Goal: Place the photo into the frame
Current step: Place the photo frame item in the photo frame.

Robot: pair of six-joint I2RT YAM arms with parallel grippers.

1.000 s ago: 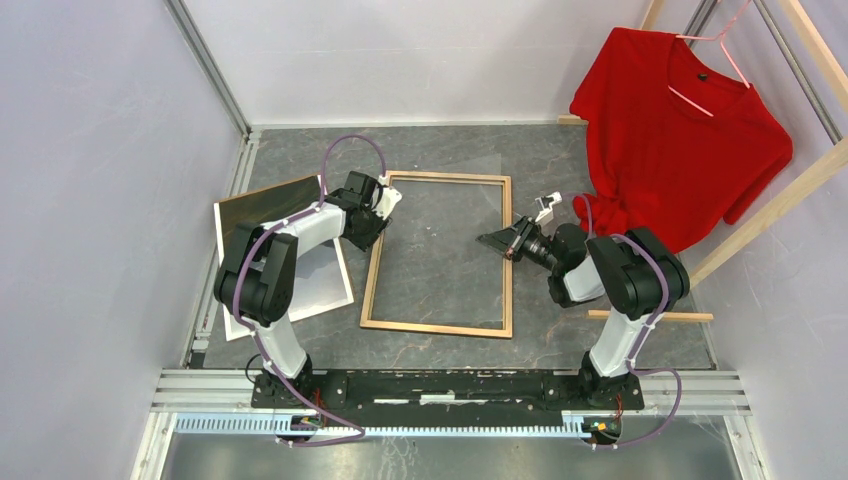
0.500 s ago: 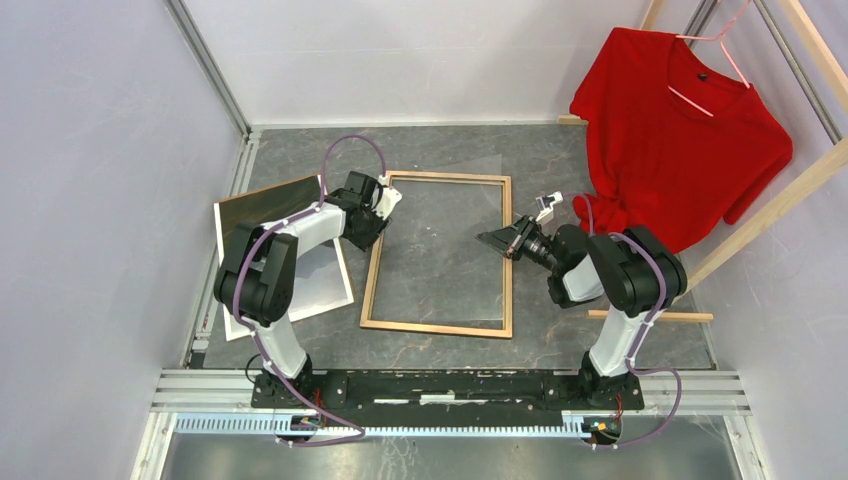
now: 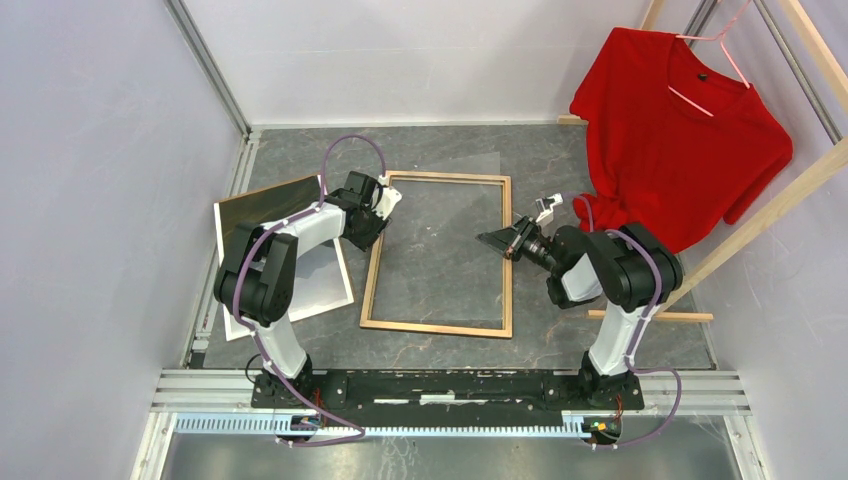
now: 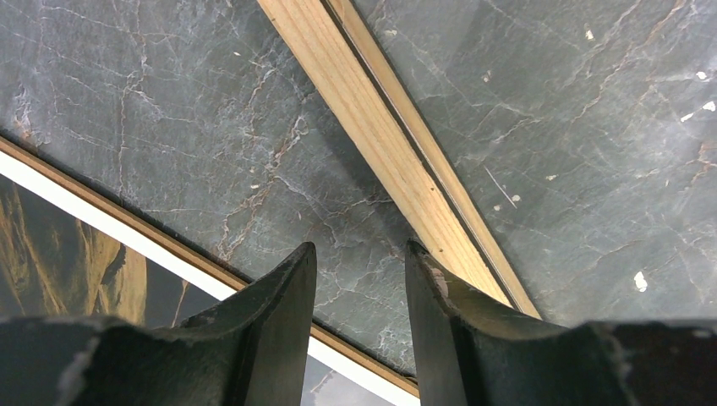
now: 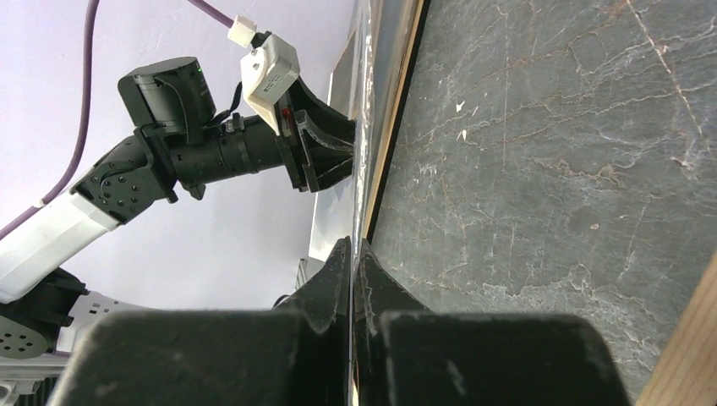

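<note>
The frame (image 3: 440, 255) lies flat mid-table, light wood side up. The photo (image 3: 320, 285) lies left of it on a brown board, partly hidden under my left arm. My left gripper (image 3: 372, 236) is open and empty, low over the bare table between the photo's white border (image 4: 101, 220) and the frame's left rail (image 4: 380, 144). My right gripper (image 3: 488, 240) is shut on the edge of a clear transparent sheet (image 3: 470, 175) that hangs over the frame. In the right wrist view the fingers (image 5: 353, 254) pinch that thin sheet (image 5: 365, 110) edge-on.
A red shirt (image 3: 680, 130) hangs on a wooden rack (image 3: 770, 200) at the back right. A wooden bar (image 3: 650, 315) lies by the right arm's base. Walls and metal rails close in the dark stone table (image 3: 560, 340).
Almost nothing. The right arm's elbow has edged slightly to the left; the left arm, frame and photo have not moved.
</note>
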